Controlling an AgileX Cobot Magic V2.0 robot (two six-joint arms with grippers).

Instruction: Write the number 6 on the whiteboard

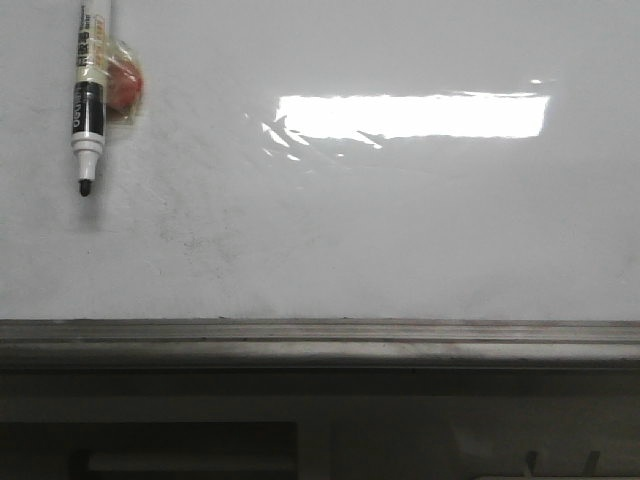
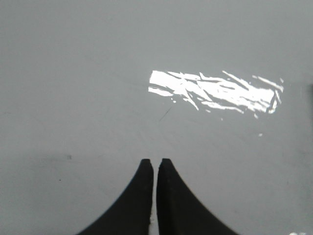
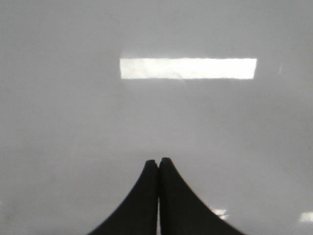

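While both hover over the whiteboard (image 1: 400, 230), left tool (image 2: 156, 162) and right tool (image 3: 158, 161) are pressed together

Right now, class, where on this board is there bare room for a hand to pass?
The whiteboard is bare from the marker pen rightward, down to the grey ledge. Only the top left corner is crowded, by the pen and a red object behind it.

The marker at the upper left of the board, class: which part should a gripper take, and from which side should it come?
Probably the white barrel of the marker, above the black band, well clear of the uncapped tip that points down. It stands nearly upright on the whiteboard with a red object against its right side. So come from the front, fingers closing left and right above that object. Both grippers are shut now.
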